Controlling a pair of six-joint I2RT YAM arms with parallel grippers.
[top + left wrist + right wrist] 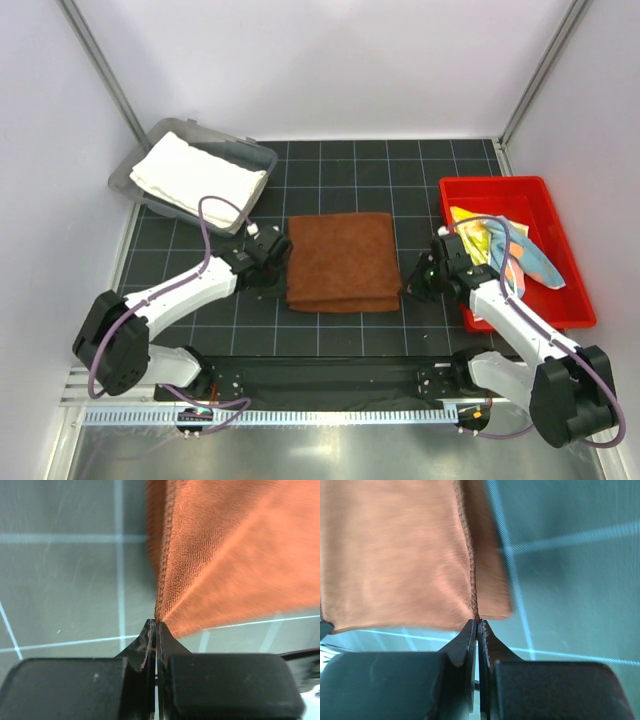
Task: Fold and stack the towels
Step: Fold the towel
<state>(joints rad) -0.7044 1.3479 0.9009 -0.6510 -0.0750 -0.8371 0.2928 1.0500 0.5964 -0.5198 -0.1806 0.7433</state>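
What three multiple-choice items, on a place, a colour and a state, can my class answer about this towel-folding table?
1. Where does the cream-white towel lie?
A hanging from an arm
B in the grey tray
C on the floor

2. What colour is the middle towel?
A rust-brown
B yellow
C green

3. How do the left gripper and right gripper stand?
A both wide open
B both shut on the middle towel
C both shut on nothing

Answers:
1 B, it fills the tray at far left.
2 A, the top view shows rust-brown cloth.
3 B, each wrist view shows closed jaws pinching its edge.
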